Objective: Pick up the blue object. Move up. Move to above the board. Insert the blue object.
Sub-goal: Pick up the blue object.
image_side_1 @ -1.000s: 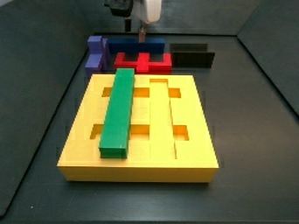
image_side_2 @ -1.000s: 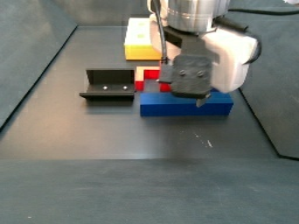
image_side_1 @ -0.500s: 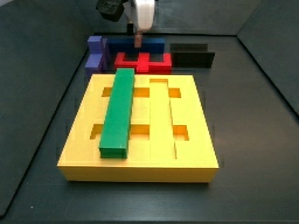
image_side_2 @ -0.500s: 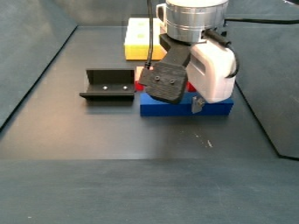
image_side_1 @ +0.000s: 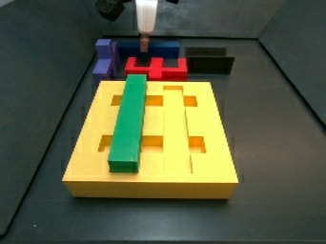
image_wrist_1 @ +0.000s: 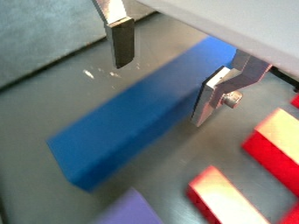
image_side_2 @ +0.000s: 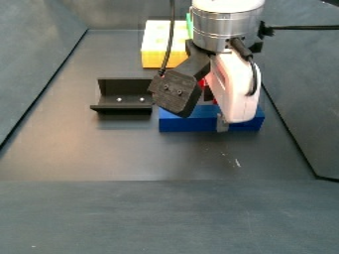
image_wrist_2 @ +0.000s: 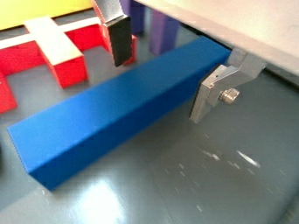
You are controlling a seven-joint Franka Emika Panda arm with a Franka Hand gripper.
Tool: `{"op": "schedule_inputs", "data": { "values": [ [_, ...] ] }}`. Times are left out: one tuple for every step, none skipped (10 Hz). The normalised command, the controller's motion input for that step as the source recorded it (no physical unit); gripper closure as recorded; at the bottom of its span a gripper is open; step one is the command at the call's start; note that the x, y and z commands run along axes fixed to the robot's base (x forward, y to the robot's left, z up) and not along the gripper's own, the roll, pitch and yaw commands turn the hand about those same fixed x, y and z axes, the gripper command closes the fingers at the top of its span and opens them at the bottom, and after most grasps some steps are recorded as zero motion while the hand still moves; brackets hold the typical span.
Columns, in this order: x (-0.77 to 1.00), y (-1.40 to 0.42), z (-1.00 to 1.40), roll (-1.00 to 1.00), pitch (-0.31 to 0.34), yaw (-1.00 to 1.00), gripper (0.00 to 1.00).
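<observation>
The blue object [image_wrist_1: 135, 118] is a long dark-blue bar lying flat on the floor; it also shows in a wrist view [image_wrist_2: 117, 109]. My gripper [image_wrist_1: 170, 70] is open, with one finger on each side of the bar and the pads apart from its faces. In a side view the gripper [image_side_1: 144, 43] hangs over the blue object [image_side_1: 169, 50] behind the board [image_side_1: 152, 187]. The yellow board carries a green bar [image_side_1: 130, 119] in one groove. In a side view the gripper [image_side_2: 212, 107] covers much of the blue object [image_side_2: 199, 123].
A red piece [image_side_1: 155, 68] and a purple block [image_side_1: 102, 57] lie close beside the blue bar; they also show in a wrist view, the red piece [image_wrist_2: 47, 44] and the purple block [image_wrist_2: 152, 35]. The dark fixture [image_side_2: 122, 96] stands near them. Dark walls enclose the floor.
The gripper has turned about its vertical axis over the blue bar and shifted slightly sideways. The bar and the other pieces have not moved.
</observation>
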Motion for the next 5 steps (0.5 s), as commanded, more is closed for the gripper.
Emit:
{"op": "schedule_inputs", "data": {
  "values": [
    [0.08,0.22,-0.08,-0.13,-0.039,0.00,0.00],
    [0.06,0.00,-0.12,-0.06,-0.043,0.00,0.00],
    [0.13,-0.18,-0.13,0.00,-0.037,0.00,0.00],
    [0.15,-0.08,-0.18,-0.05,-0.037,0.00,0.00],
    [0.02,0.00,-0.19,-0.05,-0.026,-0.01,0.00]
  ]
}}
